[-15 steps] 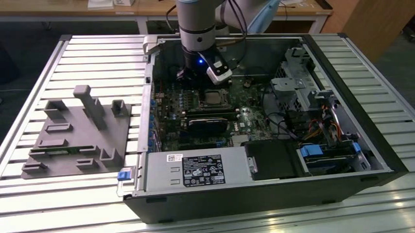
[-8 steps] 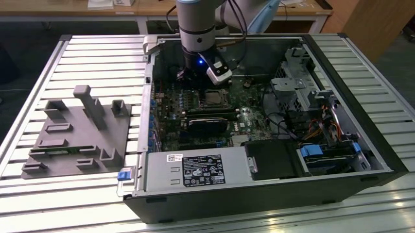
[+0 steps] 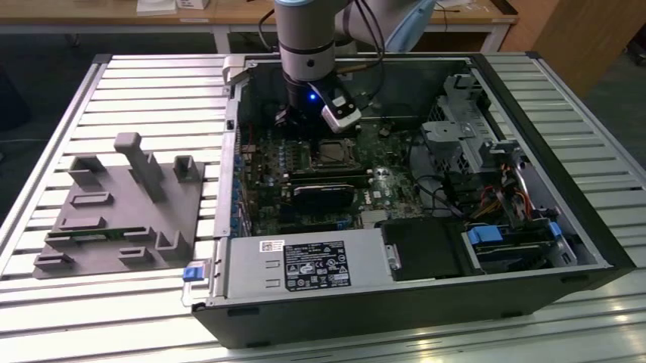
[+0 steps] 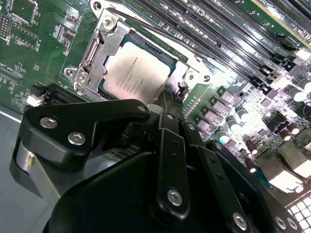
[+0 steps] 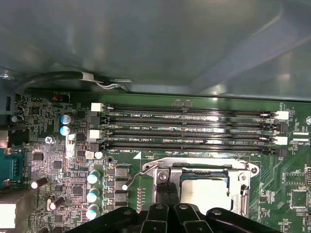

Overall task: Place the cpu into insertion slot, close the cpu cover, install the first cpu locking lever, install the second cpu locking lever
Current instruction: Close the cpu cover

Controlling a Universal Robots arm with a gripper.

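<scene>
Hanging low inside an open computer case (image 3: 404,302) that lies on a slatted table (image 3: 60,325), my arm (image 3: 305,38) puts me close over the green circuit board (image 4: 29,48). A grey fixture block (image 3: 116,204) sits on the table at the exterior view's left, apart from the case. Long black memory slots (image 5: 194,126) run beside the socket (image 5: 203,172). Step one reads as done: the chip (image 4: 136,68) lies flat in the socket, silvery top up. Step two looks done as well: the cover (image 4: 97,46) is down around the chip, its metal frame flat along the edges and the chip's top showing through the window. The levers are the open question. One thin wire lever (image 5: 138,174) shows in the first wrist view, its bent handle standing out from the socket's corner toward the capacitors (image 5: 93,177). Whether it is hooked down I cannot tell, so I count both lever steps as unconfirmed. My claw (image 5: 167,189) is at the socket's edge, just beside the chip, fingers (image 5: 162,194) pressed together with nothing I can make out between them. Judgement: past halfway, latching left.
</scene>
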